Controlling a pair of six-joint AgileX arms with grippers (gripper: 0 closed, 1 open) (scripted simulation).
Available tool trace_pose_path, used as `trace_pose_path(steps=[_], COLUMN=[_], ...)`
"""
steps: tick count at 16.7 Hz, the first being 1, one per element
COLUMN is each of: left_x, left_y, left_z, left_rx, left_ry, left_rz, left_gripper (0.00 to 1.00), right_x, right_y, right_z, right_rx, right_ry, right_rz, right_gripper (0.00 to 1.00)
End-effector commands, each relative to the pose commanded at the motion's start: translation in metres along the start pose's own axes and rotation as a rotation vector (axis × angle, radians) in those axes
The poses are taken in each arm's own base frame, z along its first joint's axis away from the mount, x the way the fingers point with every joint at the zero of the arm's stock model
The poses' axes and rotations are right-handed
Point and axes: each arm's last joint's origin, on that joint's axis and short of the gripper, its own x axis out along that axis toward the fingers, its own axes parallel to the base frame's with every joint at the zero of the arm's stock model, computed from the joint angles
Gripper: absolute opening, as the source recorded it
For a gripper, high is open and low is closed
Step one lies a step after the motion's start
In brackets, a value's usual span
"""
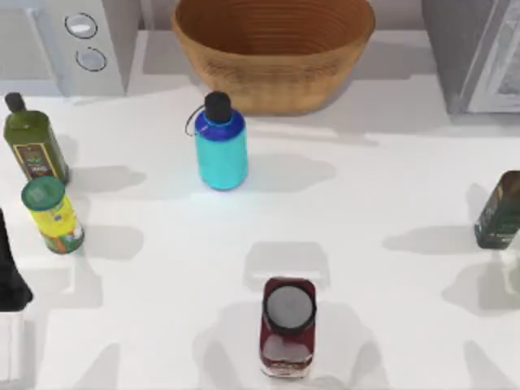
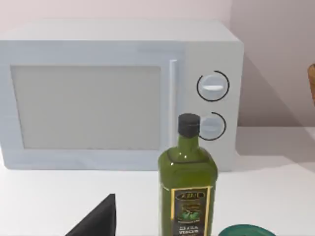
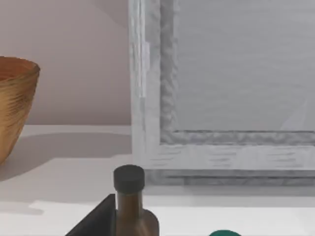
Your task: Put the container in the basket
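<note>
A white table (image 1: 390, 195) fills the scene, with a pale wall behind it and appliances along the far edge.

The left gripper (image 1: 10, 272) sits parked at the table's left edge. In the left wrist view a dark wedge of it (image 2: 96, 222) pokes in, and how its jaws stand cannot be told. The right gripper (image 3: 96, 220) shows the same way in the right wrist view, a dark wedge beside a bottle neck, and its jaws cannot be judged either. Neither holds anything that can be seen.

Nearest the left gripper stand the yellow can (image 1: 53, 215) with its green lid and, just behind it, the green oil bottle (image 1: 32, 140), upright with a black cap. Behind them, at the far left, is the white microwave (image 1: 81, 41) with its two round dials. On the right edge of the table stands a dark bottle (image 1: 498, 210), with a grey cabinet (image 1: 471, 49) in the far right corner.

The container (image 1: 220, 146) stands upright on the table, left of centre and well apart from both grippers – cyan body, darker blue shoulder, black cap, thin strap looping off to one side. It is just in front of the basket (image 1: 276, 77), which sits at the far middle of the table; the two look close, and I cannot tell if they touch. A dark red jar (image 1: 288, 329) stands alone at the near edge, well in front of the container
</note>
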Motion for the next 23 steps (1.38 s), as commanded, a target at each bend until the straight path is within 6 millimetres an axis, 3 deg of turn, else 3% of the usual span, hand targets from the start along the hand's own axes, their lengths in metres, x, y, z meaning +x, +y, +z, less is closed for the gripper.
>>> trace_pose_path(steps=[5,14,18,23], left_x=[0.004,0.031,0.054,0.1], left_y=[-0.005,-0.045,-0.063,-0.077], left_z=[-0.006,-0.04,-0.059,-0.096], left_rx=[0.007,0.026,0.004,-0.044], left_ry=[0.035,0.31,0.438,0.496], left_rz=[-0.068,-0.543,-0.678,-0.746], left_gripper=[1.0,1.0,1.0,1.0], right_x=[0.0,0.0,0.0,0.0], right_y=[0.0,0.0,0.0,0.0], right_z=[0.0,0.0,0.0,0.0], right_rx=[0.0,0.0,0.0,0.0], right_ry=[0.0,0.0,0.0,0.0], right_rz=[0.0,0.0,0.0,0.0], right_gripper=[1.0,1.0,1.0,1.0])
